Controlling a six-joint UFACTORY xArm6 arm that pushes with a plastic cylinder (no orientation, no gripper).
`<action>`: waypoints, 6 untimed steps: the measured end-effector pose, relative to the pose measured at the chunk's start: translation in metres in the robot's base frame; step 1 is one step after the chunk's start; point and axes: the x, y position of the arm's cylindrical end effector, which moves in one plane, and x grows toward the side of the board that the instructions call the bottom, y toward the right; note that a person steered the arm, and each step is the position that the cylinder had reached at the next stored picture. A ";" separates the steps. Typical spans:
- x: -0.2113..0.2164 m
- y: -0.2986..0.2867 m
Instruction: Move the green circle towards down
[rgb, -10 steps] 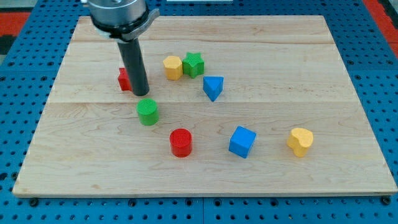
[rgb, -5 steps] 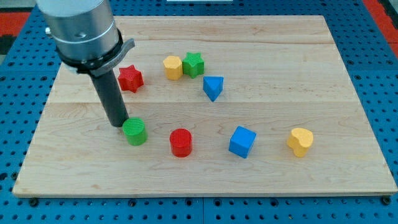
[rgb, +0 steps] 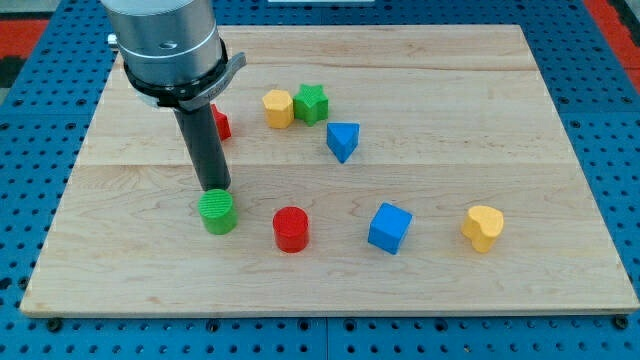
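Observation:
The green circle (rgb: 217, 212) is a short ribbed cylinder lying left of centre on the wooden board (rgb: 500, 120). My tip (rgb: 216, 189) stands right at its top edge, touching it or nearly so, with the dark rod rising up to the grey arm body at the view's top left. A red circle (rgb: 290, 229) lies just to the green circle's right.
A red star (rgb: 220, 124) is partly hidden behind the rod. A yellow block (rgb: 278, 108), a green star (rgb: 311, 103) and a blue triangle (rgb: 343, 140) sit above centre. A blue cube (rgb: 389, 228) and a yellow heart (rgb: 482, 227) lie at lower right.
The green circle has slid down and to the left from beside the rod. My tip followed it down-left, then shifted right and now stands directly above it.

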 end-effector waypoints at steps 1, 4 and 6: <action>0.005 0.000; 0.020 -0.001; 0.028 -0.001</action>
